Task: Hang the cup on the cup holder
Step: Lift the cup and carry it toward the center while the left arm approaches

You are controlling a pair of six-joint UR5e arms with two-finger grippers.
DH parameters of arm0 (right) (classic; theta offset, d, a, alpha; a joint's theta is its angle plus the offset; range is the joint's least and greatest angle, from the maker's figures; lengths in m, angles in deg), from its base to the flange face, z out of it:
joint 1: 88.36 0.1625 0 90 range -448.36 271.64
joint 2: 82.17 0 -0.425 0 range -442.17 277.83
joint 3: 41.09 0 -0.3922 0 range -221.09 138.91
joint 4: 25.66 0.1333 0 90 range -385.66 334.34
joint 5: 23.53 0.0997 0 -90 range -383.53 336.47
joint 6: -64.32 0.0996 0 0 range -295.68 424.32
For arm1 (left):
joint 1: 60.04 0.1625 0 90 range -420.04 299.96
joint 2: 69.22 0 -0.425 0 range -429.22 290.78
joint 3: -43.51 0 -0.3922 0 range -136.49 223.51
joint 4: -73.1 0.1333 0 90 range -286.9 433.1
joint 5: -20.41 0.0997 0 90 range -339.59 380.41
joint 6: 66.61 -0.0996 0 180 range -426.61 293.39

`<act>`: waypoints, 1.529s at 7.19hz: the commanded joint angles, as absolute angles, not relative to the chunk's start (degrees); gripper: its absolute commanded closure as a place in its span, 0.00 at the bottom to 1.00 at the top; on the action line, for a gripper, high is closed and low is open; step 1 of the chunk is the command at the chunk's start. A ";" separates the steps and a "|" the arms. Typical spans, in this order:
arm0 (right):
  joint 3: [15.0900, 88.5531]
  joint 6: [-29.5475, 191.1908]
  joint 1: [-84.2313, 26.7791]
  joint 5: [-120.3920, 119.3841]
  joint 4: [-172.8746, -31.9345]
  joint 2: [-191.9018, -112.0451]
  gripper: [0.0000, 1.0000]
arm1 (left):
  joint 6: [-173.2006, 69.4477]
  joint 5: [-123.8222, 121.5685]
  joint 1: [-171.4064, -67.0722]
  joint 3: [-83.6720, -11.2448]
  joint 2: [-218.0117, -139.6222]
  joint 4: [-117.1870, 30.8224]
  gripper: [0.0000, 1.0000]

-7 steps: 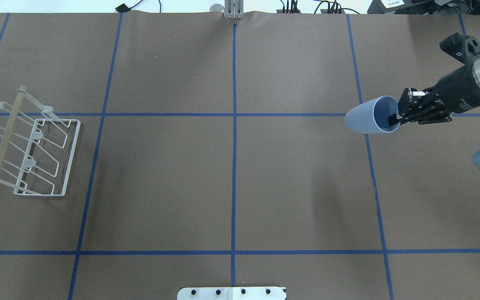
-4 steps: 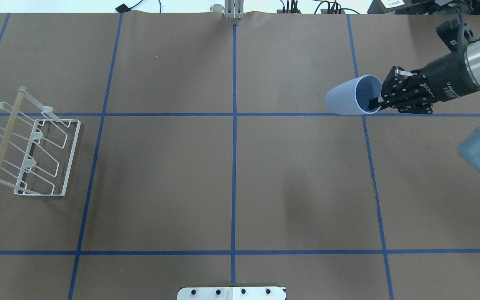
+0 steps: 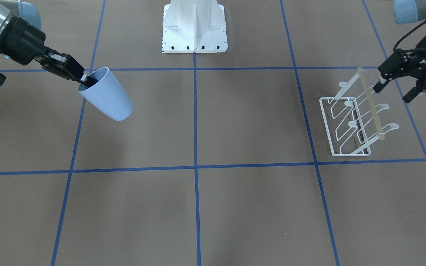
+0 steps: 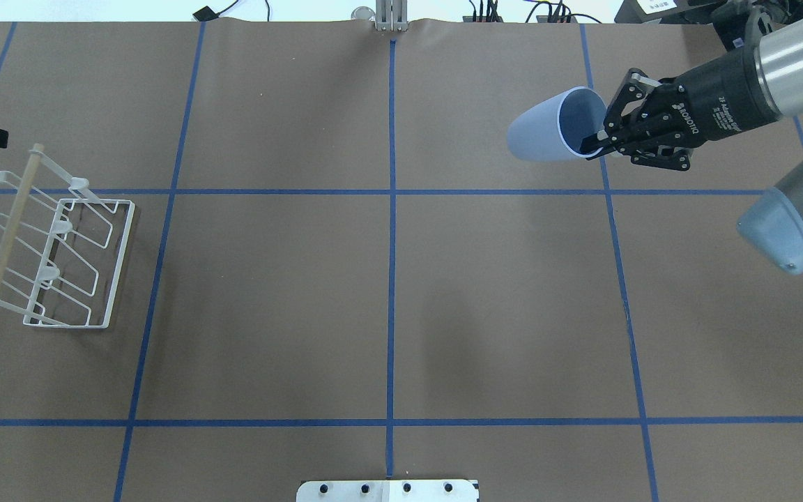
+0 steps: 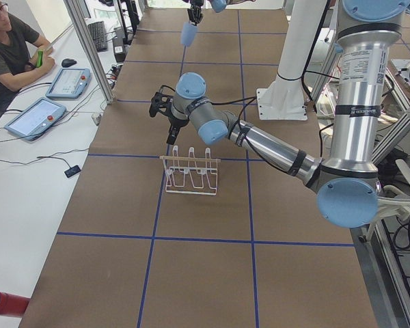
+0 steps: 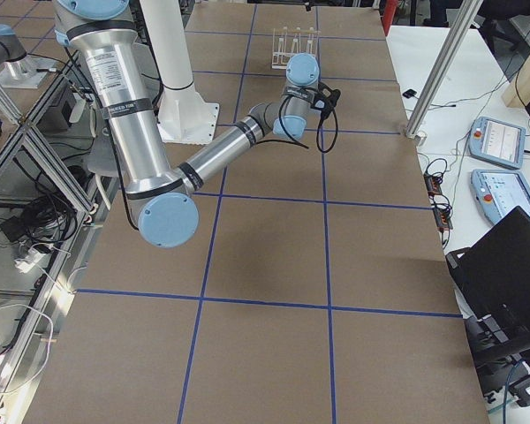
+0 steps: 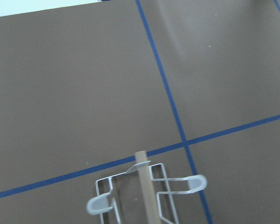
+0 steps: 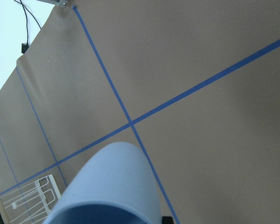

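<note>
The light blue cup [image 4: 537,136] hangs tilted on its side in the air over the far right of the table, mouth toward my right arm. My right gripper [image 4: 598,143] is shut on the cup's rim, one finger inside. The cup also shows in the front view [image 3: 107,98] and the right wrist view [image 8: 112,186]. The white wire cup holder [image 4: 12,226] stands at the left edge, with a wooden top bar and bare prongs. My left gripper [image 3: 392,92] is open and empty, hovering by the far end of the bar [image 3: 371,103]. The holder's end shows in the left wrist view [image 7: 144,186].
Blue tape lines divide the brown table. The robot's white base plate [image 4: 387,490] sits at the near edge. An aluminium post [image 4: 391,17] and cables line the far edge. An operator [image 5: 7,48] sits with tablets beside the table.
My right gripper has carried the cup left and toward the far edge, still gripping the rim. A left fingertip has come into the overhead view's left edge. The cup holder has not moved.
</note>
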State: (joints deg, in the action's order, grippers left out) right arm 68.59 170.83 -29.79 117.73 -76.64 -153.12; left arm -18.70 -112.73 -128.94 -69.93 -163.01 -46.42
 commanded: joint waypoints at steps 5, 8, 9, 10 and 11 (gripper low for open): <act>62.82 181.71 -35.53 118.07 -53.66 -149.93 1.00 | 20.20 -106.09 -112.46 -69.69 -176.79 -56.54 0.01; 62.63 189.37 -37.11 117.89 -46.59 -149.67 1.00 | 37.64 -104.40 -107.70 -65.24 -179.43 -72.46 0.01; 62.63 192.96 -38.25 117.54 -43.01 -149.49 1.00 | 41.46 -104.22 -106.98 -62.34 -181.09 -78.19 0.01; 62.54 195.52 -40.26 114.93 -36.79 -149.58 1.00 | 43.15 -104.14 -106.72 -61.70 -182.41 -79.12 0.01; 62.36 198.41 -43.50 110.73 -31.25 -149.58 1.00 | 43.34 -104.13 -106.63 -62.04 -182.77 -79.13 0.02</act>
